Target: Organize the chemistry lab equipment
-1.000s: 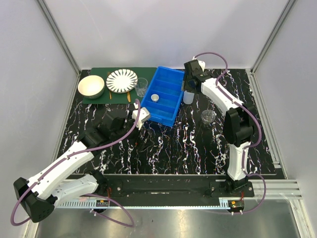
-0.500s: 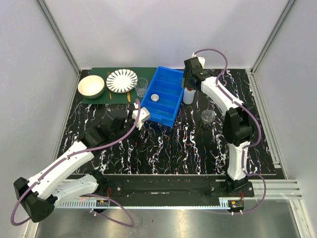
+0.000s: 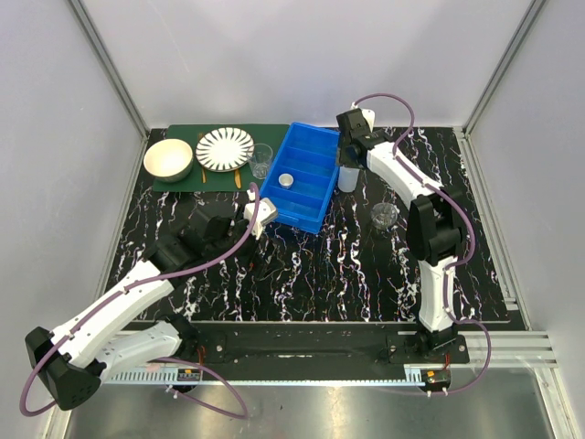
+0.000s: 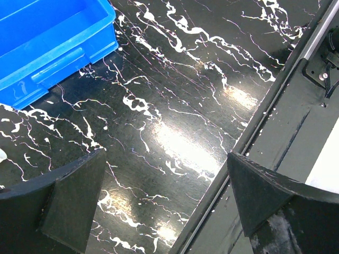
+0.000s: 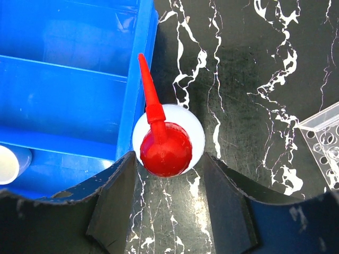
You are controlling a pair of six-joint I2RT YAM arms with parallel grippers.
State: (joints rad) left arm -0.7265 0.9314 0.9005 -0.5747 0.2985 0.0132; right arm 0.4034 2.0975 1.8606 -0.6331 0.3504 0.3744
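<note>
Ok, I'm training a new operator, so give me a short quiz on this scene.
1. True or false: the squeeze bottle stands inside the blue bin.
2. The right gripper has its fingers: A either side of the bottle, B inside the bin, C over bare table.
3. What lies inside the bin?
Key: 1 false, it stands on the table beside the bin. 2 A. 3 the small round lid.

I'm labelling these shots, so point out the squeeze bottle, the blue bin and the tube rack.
squeeze bottle [image 5: 164, 151], right wrist view, red cap.
blue bin [image 5: 63, 100], right wrist view, bare compartment floor.
tube rack [image 5: 323, 140], right wrist view, holed top plate.
</note>
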